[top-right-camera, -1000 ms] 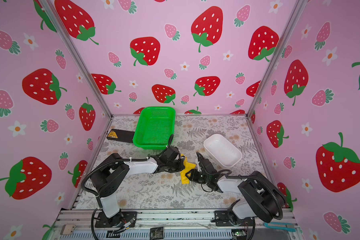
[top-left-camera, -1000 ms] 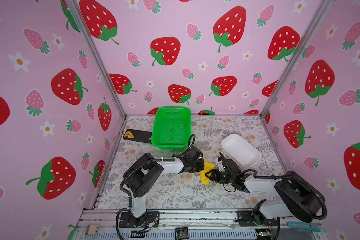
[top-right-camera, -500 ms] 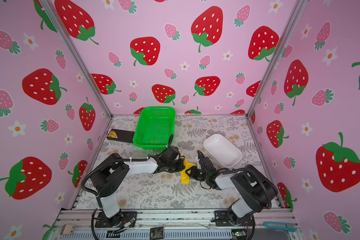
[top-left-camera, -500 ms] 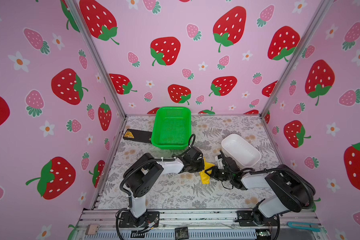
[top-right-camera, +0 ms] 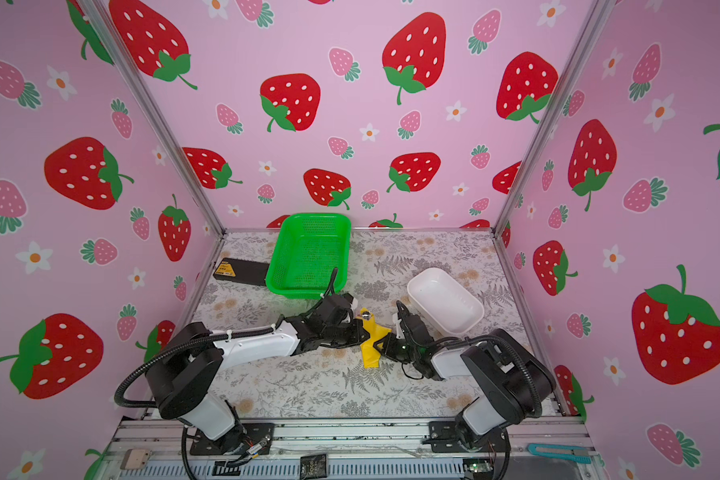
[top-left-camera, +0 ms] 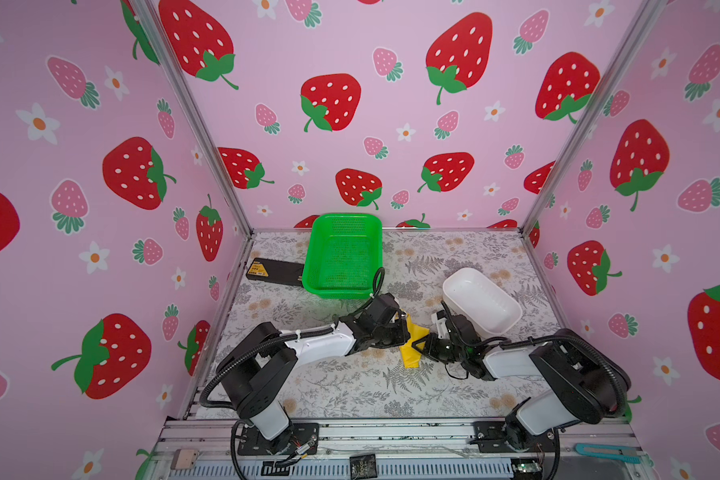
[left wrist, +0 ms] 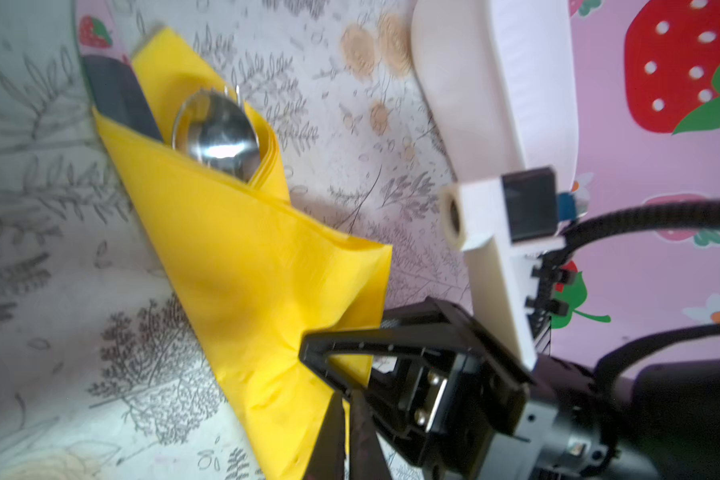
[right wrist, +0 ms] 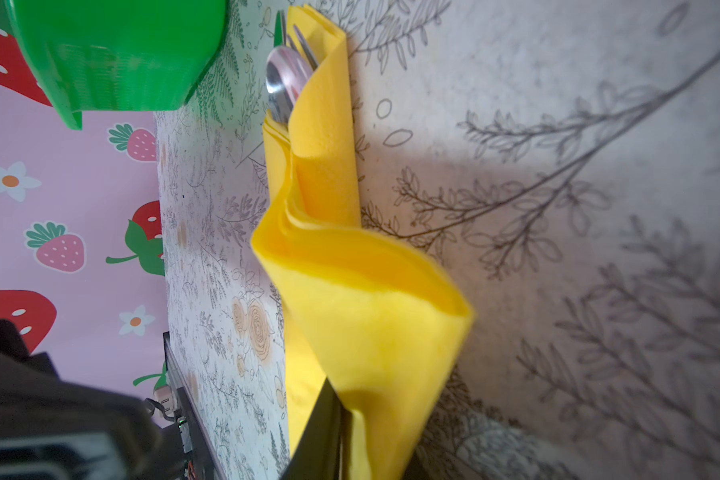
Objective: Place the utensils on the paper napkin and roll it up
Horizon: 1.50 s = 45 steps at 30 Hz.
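Observation:
The yellow paper napkin (top-left-camera: pixel 411 347) (top-right-camera: pixel 373 343) lies half rolled at the middle of the table, between my two grippers. The utensils are wrapped inside it. A spoon bowl (left wrist: pixel 219 133) (right wrist: pixel 285 79) and fork tines (right wrist: pixel 304 41) stick out of its far end. The handles are hidden by the paper. My left gripper (left wrist: pixel 347 424) (top-left-camera: pixel 400 332) is shut but empty, raised above the napkin. My right gripper (right wrist: pixel 341 436) (top-left-camera: pixel 424 347) is shut on the loose fold at the near end, which drapes over its fingers.
A green basket (top-left-camera: pixel 308 274) stands at the back, just behind the left wrist. A black box (top-left-camera: pixel 273 270) lies to its left. A white oblong dish (top-left-camera: pixel 512 320) sits at the right, close behind the right wrist. Pink walls enclose three sides.
My right gripper's jaws have narrowed onto the napkin's fold and its arm has drawn in closer to the roll. The left gripper has stayed shut and has risen clear of the napkin.

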{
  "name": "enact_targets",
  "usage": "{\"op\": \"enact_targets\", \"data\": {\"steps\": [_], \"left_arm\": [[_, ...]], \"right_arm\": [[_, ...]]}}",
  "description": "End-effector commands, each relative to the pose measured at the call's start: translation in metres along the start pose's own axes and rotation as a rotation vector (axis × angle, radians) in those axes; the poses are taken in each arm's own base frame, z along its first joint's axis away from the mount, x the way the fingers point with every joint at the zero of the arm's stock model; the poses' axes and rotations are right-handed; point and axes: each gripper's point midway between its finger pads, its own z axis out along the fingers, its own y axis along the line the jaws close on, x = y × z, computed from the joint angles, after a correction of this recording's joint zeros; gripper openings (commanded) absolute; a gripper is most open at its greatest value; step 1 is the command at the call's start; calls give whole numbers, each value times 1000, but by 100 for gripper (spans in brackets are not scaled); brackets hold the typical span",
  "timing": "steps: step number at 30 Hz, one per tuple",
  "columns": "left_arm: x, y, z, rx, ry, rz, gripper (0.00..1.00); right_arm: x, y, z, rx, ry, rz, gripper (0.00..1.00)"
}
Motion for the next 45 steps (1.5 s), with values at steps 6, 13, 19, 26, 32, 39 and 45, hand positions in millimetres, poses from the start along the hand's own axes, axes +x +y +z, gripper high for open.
{"op": "enact_targets", "data": {"steps": [6, 13, 19, 26, 32, 39, 45], "left_arm": [[24, 8, 14, -6, 36, -49, 7], [34, 24, 25, -68, 52, -58, 2], [32, 23, 20, -24, -3, -65, 2], [4, 22, 2, -60, -104, -30, 5], [-9, 26, 10, -66, -111, -41, 9], [-2, 45, 19, -114, -89, -73, 9], [2, 52, 7, -144, -99, -74, 7]], "right_arm": [[15, -27, -2, 85, 40, 44, 15], [16, -28, -2, 96, 45, 40, 15], [17, -30, -3, 103, 46, 42, 15], [16, -29, -4, 103, 42, 44, 15], [16, -28, -4, 99, 42, 41, 15], [15, -26, -5, 95, 40, 38, 15], [17, -30, -5, 103, 44, 42, 15]]}}
